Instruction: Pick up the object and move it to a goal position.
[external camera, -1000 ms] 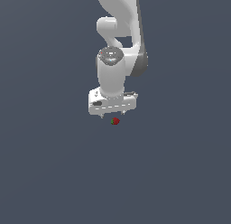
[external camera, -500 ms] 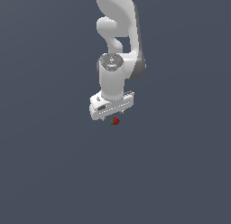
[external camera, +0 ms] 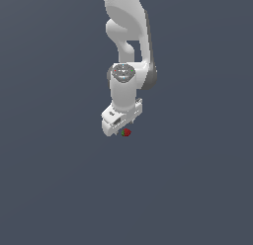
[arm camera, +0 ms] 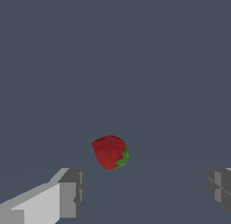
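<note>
I see a plain grey floor [external camera: 59, 189] on all sides, with open room for my gripper [arm camera: 142, 191] to pass anywhere. Between its two spread fingers [arm camera: 67, 193], only the small strawberry [arm camera: 110, 152] stands, touching neither finger.

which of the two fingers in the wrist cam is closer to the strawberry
The lighter finger, attached to the white part. It sits just beside the strawberry; the other finger, at the opposite frame edge, is much farther. The gripper is open.
</note>
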Robot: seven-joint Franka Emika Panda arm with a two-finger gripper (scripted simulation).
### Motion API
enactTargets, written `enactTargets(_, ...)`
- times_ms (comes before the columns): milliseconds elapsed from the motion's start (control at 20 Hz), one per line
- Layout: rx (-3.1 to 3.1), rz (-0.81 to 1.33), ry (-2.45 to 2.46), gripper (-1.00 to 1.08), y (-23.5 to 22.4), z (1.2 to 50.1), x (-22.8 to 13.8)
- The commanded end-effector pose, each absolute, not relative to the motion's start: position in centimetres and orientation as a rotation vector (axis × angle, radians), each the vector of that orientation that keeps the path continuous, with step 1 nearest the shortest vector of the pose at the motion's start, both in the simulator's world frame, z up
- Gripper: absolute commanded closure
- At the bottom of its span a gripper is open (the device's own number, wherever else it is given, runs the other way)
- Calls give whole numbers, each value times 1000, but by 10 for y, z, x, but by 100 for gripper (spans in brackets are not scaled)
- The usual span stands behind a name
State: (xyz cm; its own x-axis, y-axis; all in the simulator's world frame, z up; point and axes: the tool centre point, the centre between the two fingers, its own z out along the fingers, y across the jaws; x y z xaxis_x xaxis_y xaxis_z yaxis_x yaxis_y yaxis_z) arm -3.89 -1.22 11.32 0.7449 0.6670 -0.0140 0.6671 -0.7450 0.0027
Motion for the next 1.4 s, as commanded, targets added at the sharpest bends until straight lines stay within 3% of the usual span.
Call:
enactTargets(0,2884,-18,1226,-92,-12,107,-42)
enactTargets(700,2621,-6,1729,-92,-6,80,-60)
enactTargets(1350,2531,-1,1861,-92,-4,73,-65)
